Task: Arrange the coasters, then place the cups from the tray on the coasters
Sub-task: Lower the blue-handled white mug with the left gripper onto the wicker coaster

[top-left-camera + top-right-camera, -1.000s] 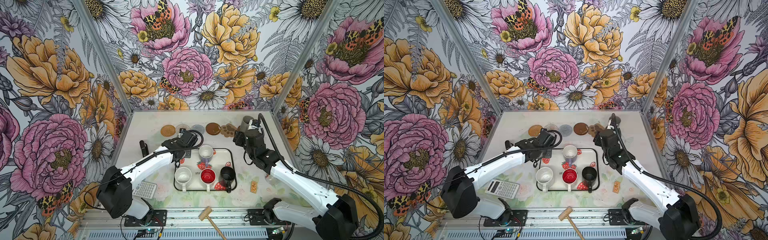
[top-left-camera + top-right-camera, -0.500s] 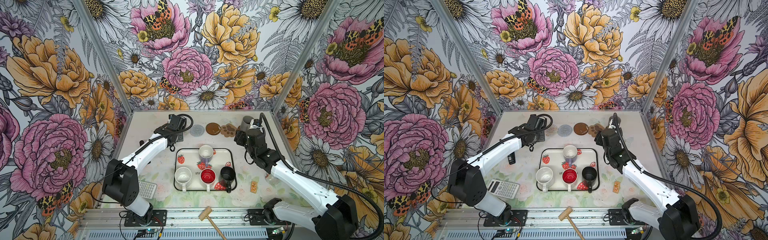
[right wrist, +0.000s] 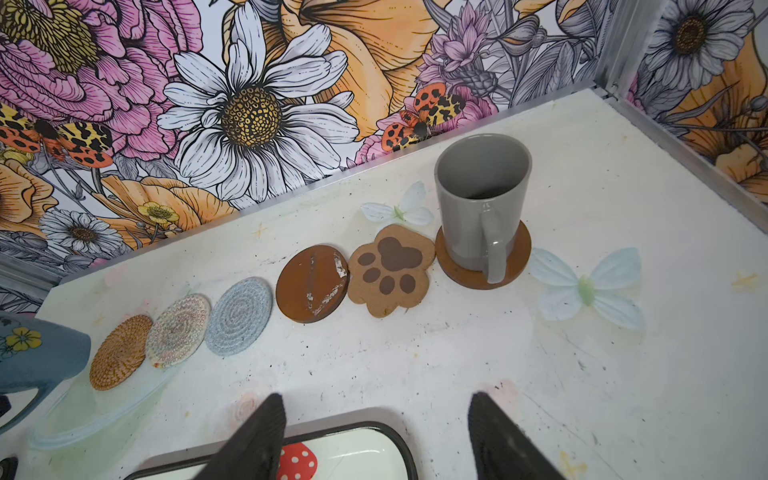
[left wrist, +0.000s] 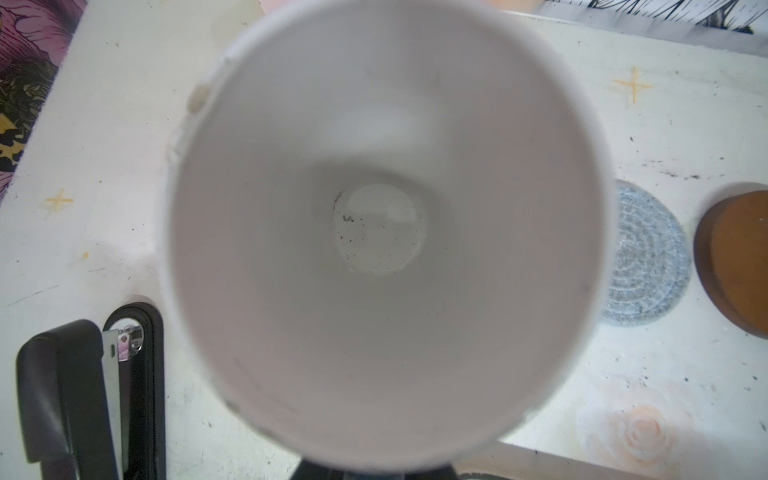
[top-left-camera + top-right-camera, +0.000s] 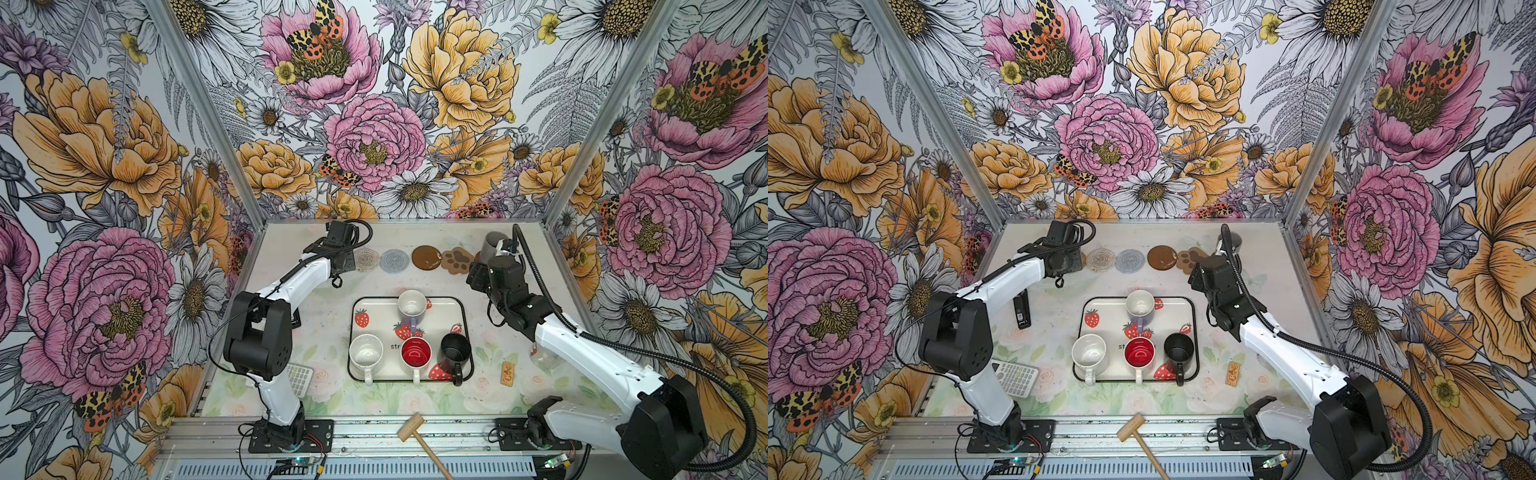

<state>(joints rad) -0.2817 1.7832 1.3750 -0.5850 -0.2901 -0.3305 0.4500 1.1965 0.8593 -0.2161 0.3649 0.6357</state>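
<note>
Currently the light blue cup [image 3: 37, 353] hangs at the left end of the coaster row. Its mouth faces up toward the left wrist camera, so its long axis stands about upright. Just beside it lies the tan coaster [image 3: 120, 352], the 1st of 6 mats lined along the back of the worktop [image 5: 415, 286].

In the right wrist view the cup shows off that mat's outer edge, on the side away from the beige coaster [image 3: 178, 330]. I cannot tell whether it is squarely above the mat. The left wrist view does not settle it, because the cup's bowl hides both mats. Only the grey-blue coaster [image 4: 648, 257] and 1 brown disc [image 4: 739, 257] show past its rim.

The left gripper [image 5: 341, 262] carries the cup, clamped narrow on it, with its fingers hidden under the wrist in both top views. By my reading, the coming move is a straight lowering, perhaps nudged toward the beige coaster, and it falls to the left arm.

The right gripper [image 3: 376, 432] hovers wide and empty over the far rim of the tray [image 5: 380, 311], near the paw coaster [image 3: 388, 270]. The grey cup [image 3: 482, 199] stands on the end brown disc [image 3: 461, 276]. 4 cups sit on the tray: lavender cup [image 5: 411, 309], white cup [image 5: 365, 353], red-lined cup [image 5: 415, 353] and black cup [image 5: 456, 348].
</note>
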